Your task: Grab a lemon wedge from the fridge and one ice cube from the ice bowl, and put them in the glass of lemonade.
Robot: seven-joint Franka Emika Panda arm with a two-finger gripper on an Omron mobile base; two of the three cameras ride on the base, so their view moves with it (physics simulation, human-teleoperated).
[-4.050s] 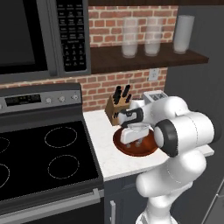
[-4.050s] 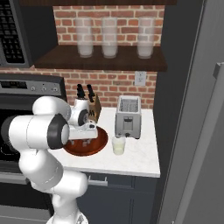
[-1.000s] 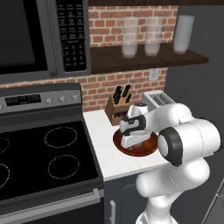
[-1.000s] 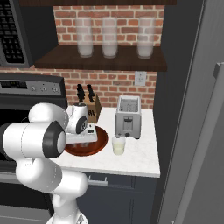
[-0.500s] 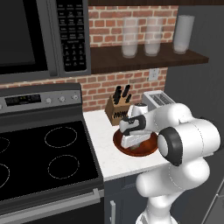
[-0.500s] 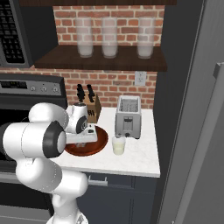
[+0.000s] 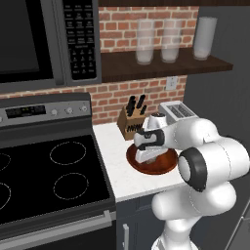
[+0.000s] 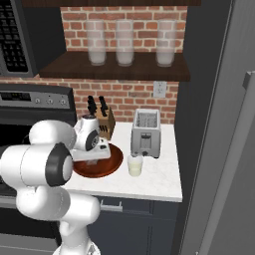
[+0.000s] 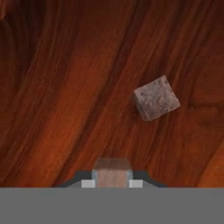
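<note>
Over the ice bowl [image 8: 102, 167] the gripper [image 9: 112, 178] is lowered, its jaws clenched on an ice cube [image 9: 112, 171] seen between the fingertips; a second ice cube [image 9: 156, 98] is left loose on the wooden floor of the bowl, apart from the held one; the bowl is set near the front edge of the white counter [image 8: 154, 182], with the stove [image 7: 49, 180] just beside it on the left; the knife block [image 8: 103, 124] is stood behind the bowl; the toaster [image 8: 145, 132] is placed close to its right; the glass of lemonade [image 8: 135, 165] is found just right of the bowl, in front of the toaster; bare counter is left right of the glass, up to the fridge [image 8: 224, 149].
</note>
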